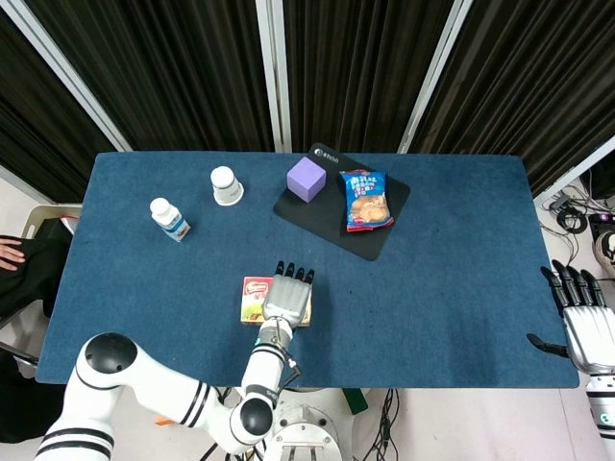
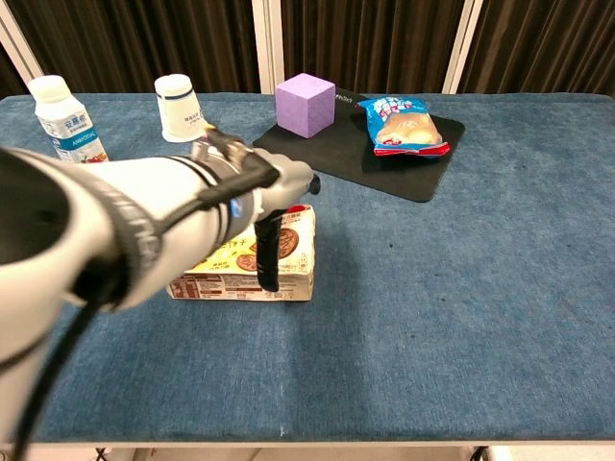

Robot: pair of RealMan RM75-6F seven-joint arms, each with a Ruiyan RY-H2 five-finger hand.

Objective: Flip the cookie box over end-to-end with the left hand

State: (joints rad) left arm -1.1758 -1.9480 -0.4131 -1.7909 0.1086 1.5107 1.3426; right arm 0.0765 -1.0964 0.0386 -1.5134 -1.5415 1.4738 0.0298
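Note:
The cookie box (image 1: 253, 298) lies flat on the blue table near the front edge, its printed top face up. My left hand (image 1: 288, 296) lies over the box's right half, fingers stretched toward the far edge. In the chest view the cookie box (image 2: 293, 254) is partly hidden by my left arm, and the left hand (image 2: 279, 192) hovers at its top with the thumb (image 2: 266, 257) hanging down across the front face. I cannot tell whether the hand squeezes the box. My right hand (image 1: 584, 327) is open at the far right, off the table's edge.
A black mat (image 1: 375, 235) at the back carries a purple cube (image 1: 307, 179) and a blue snack bag (image 1: 366, 200). A white cup (image 1: 227, 185) and a small bottle (image 1: 170, 219) stand at the back left.

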